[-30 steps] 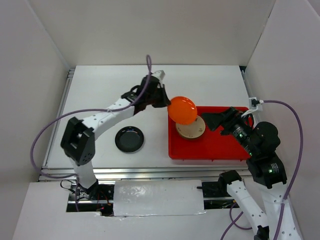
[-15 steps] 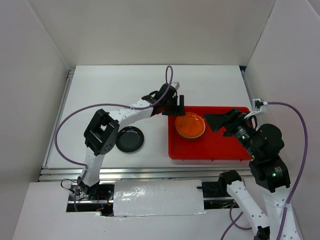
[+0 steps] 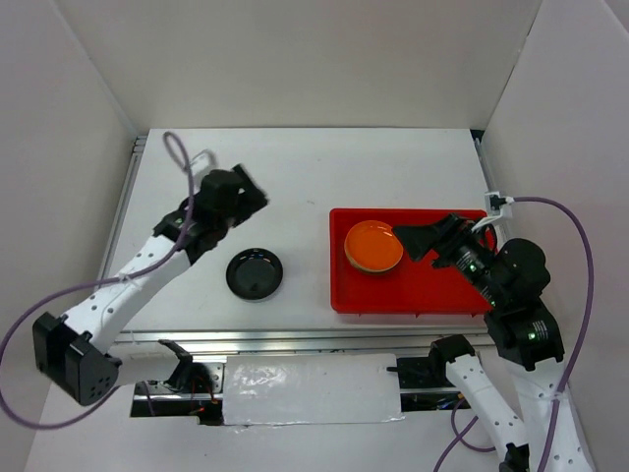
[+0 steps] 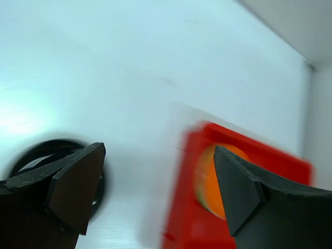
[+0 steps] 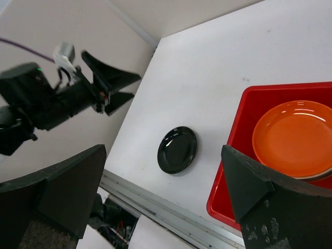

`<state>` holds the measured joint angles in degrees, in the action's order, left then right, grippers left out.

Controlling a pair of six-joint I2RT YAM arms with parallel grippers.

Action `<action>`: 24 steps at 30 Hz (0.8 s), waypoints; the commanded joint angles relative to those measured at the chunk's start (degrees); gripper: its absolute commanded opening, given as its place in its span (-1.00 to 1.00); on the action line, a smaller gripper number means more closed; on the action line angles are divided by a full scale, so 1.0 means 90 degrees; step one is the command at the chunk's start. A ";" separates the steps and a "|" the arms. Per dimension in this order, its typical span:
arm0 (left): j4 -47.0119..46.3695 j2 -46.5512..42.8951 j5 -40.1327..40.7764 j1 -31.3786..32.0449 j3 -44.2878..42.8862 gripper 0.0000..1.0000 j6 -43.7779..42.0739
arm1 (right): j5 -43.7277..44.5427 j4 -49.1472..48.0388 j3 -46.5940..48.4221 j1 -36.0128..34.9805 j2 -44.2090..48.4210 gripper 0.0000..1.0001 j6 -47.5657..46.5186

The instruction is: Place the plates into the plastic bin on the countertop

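Note:
The red plastic bin [image 3: 432, 285] lies on the right of the white countertop [image 3: 295, 167]. In its left end an orange plate [image 3: 373, 246] rests on a paler plate, of which only the rim shows. A black plate [image 3: 255, 273] lies on the countertop left of the bin. My left gripper [image 3: 251, 192] hovers open and empty above and left of the black plate. Its blurred view takes in the black plate [image 4: 31, 161], the bin [image 4: 181, 218] and the orange plate [image 4: 207, 181]. My right gripper [image 3: 429, 231] stands open and empty over the bin, beside the orange plate [image 5: 293, 137].
White walls enclose the countertop on three sides. Metal rails [image 3: 295, 339] run along its near edge and its left side. The right wrist view shows the black plate [image 5: 177, 149], the bin's wall [image 5: 244, 111] and the left gripper [image 5: 111, 85] raised at the left.
The left gripper set the orange plate on the paler plate in the bin, opened, and pulled back to the left over the countertop. The right arm has hardly moved.

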<state>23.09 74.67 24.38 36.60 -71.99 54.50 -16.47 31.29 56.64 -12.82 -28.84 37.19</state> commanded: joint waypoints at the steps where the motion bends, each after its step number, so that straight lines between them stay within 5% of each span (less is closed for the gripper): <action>1: 0.1292 -0.0840 0.0524 -0.1210 0.1540 0.99 0.1297 | -0.0318 -0.0429 -0.0199 0.0038 -0.0116 1.00 -0.0060; 4: 0.0999 -0.1838 -0.0061 -0.2284 0.3159 0.99 0.1115 | -0.0406 -0.0585 -0.0384 0.0038 -0.0106 1.00 -0.0040; 12: -0.0131 -0.3433 -0.2043 -0.3919 0.4853 0.99 -0.0097 | -0.0689 -0.0996 -0.0600 0.0038 -0.0321 1.00 0.0086; 17: -0.1305 -0.2676 -0.3390 -0.4028 0.5537 0.99 -0.0450 | -0.0875 -0.1201 -0.0717 0.0028 -0.0380 1.00 0.0194; 24: -0.2311 -0.1589 -0.3803 -0.3696 0.5869 0.97 -0.0440 | -0.0787 -0.1084 -0.0717 0.0028 -0.0340 1.00 0.0136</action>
<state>7.49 58.17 -5.21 2.26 -21.17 52.01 -23.11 24.60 50.09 -12.80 -32.03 38.70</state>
